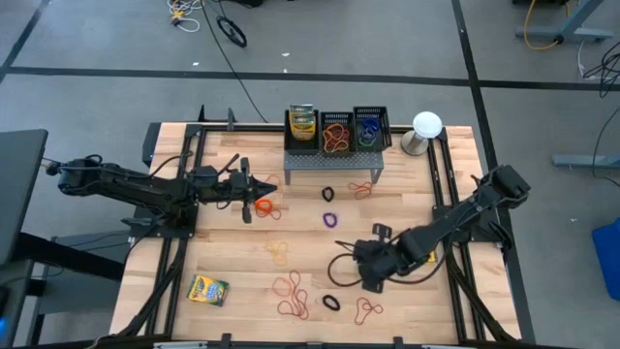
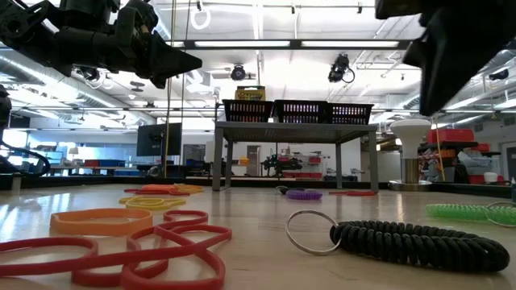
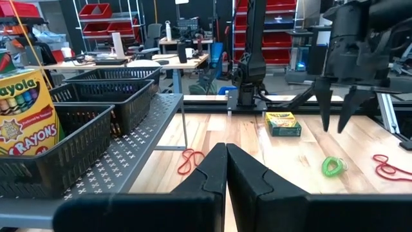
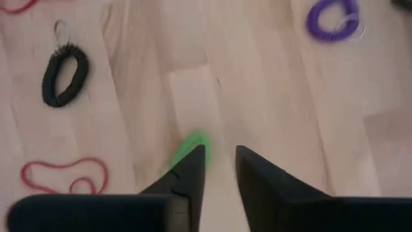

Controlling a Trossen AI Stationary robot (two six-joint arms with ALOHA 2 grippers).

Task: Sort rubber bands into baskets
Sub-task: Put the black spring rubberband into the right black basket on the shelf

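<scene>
High view: you have the three baskets (image 1: 337, 131) in a row on the grey perforated stand (image 1: 332, 161) at the table's far edge. One holds a crayon box (image 1: 303, 123), one orange bands, one blue. Loose rubber bands (image 1: 293, 296) lie scattered over the table's middle and near side. The left gripper (image 1: 260, 186) hangs just beside an orange band (image 1: 263, 206). The right gripper (image 1: 360, 271) sits low near the right front.

Low view: red and orange bands lie in the foreground, and a black coil band (image 2: 419, 243) with a metal ring lies to the right. Both arms hang overhead.

Left wrist view: its fingers (image 3: 212, 177) are pressed together with nothing visible between them.

Right wrist view: its fingers (image 4: 190, 169) stand slightly apart, empty, with a green band (image 4: 190, 145) just beyond one tip. A purple coil (image 4: 333, 18) lies well apart.

Step, as I judge it: the right arm's pick of the green band, not yet closed. Your next move calls for shifting the jaws sideways to straddle the band before closing.
</scene>
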